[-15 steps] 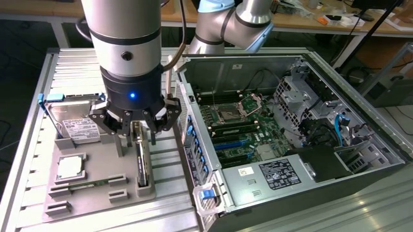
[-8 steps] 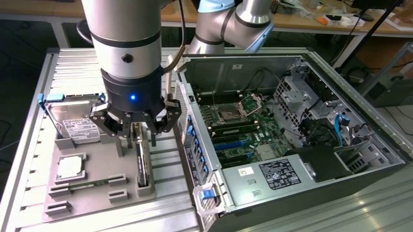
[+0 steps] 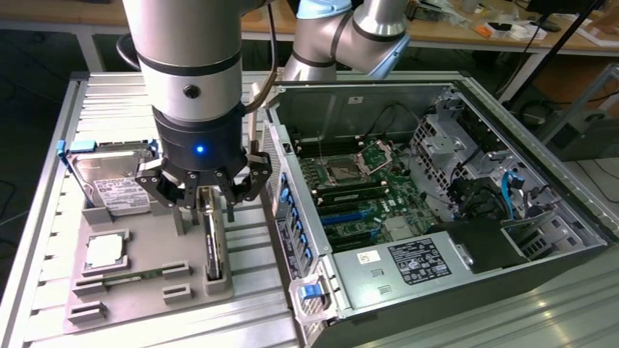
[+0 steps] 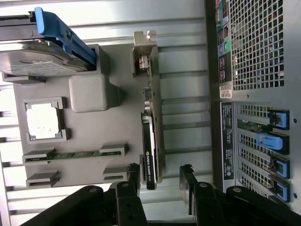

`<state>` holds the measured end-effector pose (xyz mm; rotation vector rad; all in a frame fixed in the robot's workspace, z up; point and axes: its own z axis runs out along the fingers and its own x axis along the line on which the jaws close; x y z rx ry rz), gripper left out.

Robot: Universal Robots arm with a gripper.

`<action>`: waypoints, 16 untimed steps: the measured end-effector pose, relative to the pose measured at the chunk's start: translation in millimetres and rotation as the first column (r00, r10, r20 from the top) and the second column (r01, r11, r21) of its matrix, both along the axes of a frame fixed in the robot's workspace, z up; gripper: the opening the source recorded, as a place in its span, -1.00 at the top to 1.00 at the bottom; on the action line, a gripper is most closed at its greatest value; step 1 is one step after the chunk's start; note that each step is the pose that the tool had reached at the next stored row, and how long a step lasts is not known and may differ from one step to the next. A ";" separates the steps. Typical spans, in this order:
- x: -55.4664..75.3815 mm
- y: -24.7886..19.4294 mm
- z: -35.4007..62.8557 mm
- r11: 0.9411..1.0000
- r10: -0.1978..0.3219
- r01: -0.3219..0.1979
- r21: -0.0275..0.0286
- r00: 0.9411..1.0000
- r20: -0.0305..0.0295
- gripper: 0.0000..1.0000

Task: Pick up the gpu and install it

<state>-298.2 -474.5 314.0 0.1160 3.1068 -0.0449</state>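
the arm point(image 3: 188, 65) is seen closest in the ext. view, pointed straight down, w/ a blue light lit on its black wrist. the hand point(image 3: 214, 206) is held low over the gpu point(image 3: 214, 250). in the wrist view the hand point(image 4: 161, 176) is seen partly open: the black fingers point(image 4: 188, 181) are spread w/ one end of the gpu point(image 4: 151, 136) btwn them. one finger sits just beside the card and a clear gap is left at the other, so nothing is gripped.

the pc case point(image 3: 358, 109) is laid on its side w/ the panel off, at the ext. view's right, and the mobo point(image 3: 367, 196) is exposed inside. its rear w/ blue slot latches point(image 4: 273, 141) is seen in the wrist view. case and tray are carried by a slatted metal surface point(image 3: 106, 101).

a grey tray point(image 3: 145, 246) is set just beside the case, at the ext. view's left. the hdd point(image 3: 116, 181) w/ a white label is propped in a blue-edged holder at the tray's far end. the gpu is stood on edge in a slot along the tray side nearest the case, w/ its silver bracket point(image 4: 143, 47) at the end away from the fingers. the cpu point(image 3: 104, 250) is seated in a square pocket and the memory stick point(image 3: 126, 278) is held in clips near it.
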 end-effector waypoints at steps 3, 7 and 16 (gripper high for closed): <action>0.1 0.0 -1.8 1.000 0.000 0.000 -0.001 1.000 0.000 0.07; 0.3 -0.2 -4.9 1.000 0.000 0.000 -0.004 1.000 0.000 0.07; 1.3 -0.9 -13.6 1.000 0.000 0.000 -0.008 1.000 0.000 0.07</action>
